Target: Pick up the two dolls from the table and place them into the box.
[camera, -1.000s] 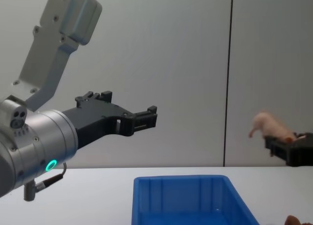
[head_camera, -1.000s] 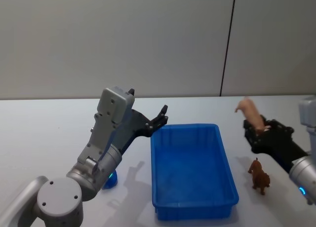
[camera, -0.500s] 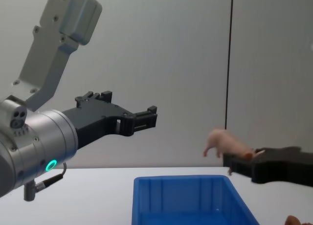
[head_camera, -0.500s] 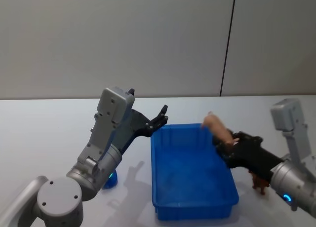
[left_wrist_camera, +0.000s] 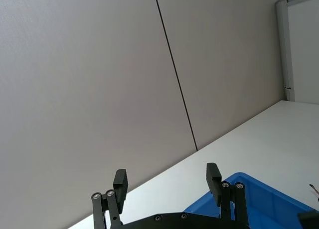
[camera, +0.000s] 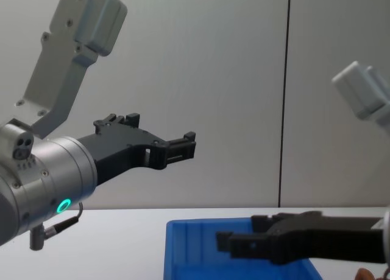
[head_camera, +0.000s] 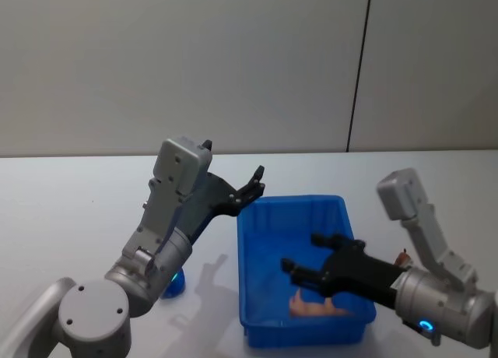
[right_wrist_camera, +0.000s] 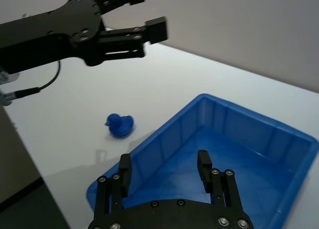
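The blue box (head_camera: pixel 249 253) stands on the white table (head_camera: pixel 70 210). A pink toy figure (head_camera: pixel 315 306) lies on the box floor near its front wall. My right gripper (head_camera: pixel 311 258) hovers open just above it, inside the box's outline, with nothing between its fingers. A dark blue doll (right_wrist_camera: pixel 119 125) sits on the table to the left of the box, partly hidden under my left arm (head_camera: pixel 175 280). A brown doll (camera: pixel 364 273) shows at the right, mostly hidden behind my right arm. My left gripper (head_camera: pixel 250 188) hangs open in the air above the box's back left corner.
A grey wall with a dark vertical seam (head_camera: pixel 358 70) rises behind the table. Bare tabletop stretches to the left of the box and behind it.
My right gripper swung left from the table's right side to over the box, came down and opened. The pink figure went from its fingers to the box floor. The left arm stayed still.
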Robot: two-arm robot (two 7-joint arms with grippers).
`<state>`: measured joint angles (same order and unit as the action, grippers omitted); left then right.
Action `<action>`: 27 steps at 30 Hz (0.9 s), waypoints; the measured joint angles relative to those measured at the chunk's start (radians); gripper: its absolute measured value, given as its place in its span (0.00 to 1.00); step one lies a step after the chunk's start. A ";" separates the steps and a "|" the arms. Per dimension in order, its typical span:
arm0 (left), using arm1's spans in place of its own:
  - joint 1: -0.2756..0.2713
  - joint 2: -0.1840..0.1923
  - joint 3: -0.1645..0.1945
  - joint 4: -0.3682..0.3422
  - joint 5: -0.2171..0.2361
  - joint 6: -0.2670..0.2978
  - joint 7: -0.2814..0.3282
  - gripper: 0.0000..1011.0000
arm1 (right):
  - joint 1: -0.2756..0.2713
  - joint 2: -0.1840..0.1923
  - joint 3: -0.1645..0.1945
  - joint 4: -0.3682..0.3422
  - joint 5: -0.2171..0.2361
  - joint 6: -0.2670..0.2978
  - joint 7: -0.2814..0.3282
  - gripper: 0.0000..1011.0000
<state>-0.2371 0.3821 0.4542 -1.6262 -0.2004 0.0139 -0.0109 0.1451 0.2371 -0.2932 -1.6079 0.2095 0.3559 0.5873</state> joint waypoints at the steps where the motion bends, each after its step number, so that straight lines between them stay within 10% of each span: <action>1: 0.000 0.000 0.000 0.000 0.000 0.000 0.000 0.99 | 0.003 -0.002 -0.003 0.003 -0.001 0.004 0.009 0.76; 10: 0.000 0.000 0.000 0.000 0.000 0.000 0.000 0.99 | 0.019 -0.009 -0.020 0.019 -0.008 0.031 0.065 0.99; 27: 0.000 0.000 0.000 0.000 0.000 0.000 0.000 0.99 | -0.004 0.023 0.006 -0.024 0.025 -0.040 -0.045 0.99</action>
<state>-0.2371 0.3821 0.4542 -1.6262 -0.2004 0.0139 -0.0110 0.1408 0.2605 -0.2870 -1.6320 0.2344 0.3155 0.5418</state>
